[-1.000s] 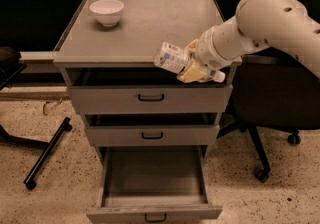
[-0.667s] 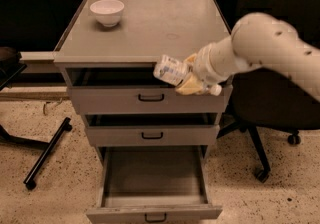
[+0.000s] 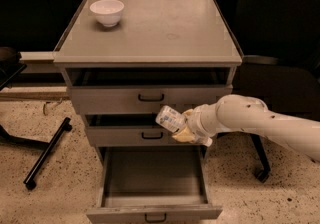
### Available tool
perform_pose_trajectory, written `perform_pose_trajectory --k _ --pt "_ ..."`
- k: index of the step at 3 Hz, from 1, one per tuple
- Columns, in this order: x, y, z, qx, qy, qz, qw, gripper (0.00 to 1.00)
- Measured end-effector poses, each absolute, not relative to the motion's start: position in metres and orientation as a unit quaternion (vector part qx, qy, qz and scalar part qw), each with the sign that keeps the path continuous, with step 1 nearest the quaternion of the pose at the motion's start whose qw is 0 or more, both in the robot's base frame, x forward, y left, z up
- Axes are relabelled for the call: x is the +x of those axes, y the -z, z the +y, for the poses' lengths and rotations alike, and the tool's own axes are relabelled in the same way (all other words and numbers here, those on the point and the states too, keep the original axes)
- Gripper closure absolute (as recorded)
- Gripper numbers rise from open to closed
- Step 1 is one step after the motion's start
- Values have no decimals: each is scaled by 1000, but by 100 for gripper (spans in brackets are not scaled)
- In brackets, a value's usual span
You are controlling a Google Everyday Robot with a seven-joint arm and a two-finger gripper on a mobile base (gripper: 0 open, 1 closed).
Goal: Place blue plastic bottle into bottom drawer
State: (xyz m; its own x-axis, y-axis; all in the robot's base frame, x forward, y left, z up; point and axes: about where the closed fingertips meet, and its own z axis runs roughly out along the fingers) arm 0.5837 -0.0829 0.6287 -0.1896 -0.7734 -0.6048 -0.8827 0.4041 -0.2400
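While my gripper [image 3: 184, 129] clamps the blue plastic bottle [image 3: 170, 118] in front of the middle drawer [image 3: 117, 137], the bottom drawer [image 3: 150, 180] stands pulled open below it.

hand [image 3: 183, 128] at middle drawer [image 3: 115, 137] hides blue plastic bottle [image 3: 170, 118] middle | bottom drawer [image 3: 115, 214] front cropped
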Motion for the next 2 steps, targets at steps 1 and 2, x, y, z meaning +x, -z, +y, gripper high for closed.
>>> perform_pose_trajectory --k 1,2 --pt "584 -629 -83 -540 -81 767 337 100" --pt "581 -576 -88 -527 -101 774 336 100"
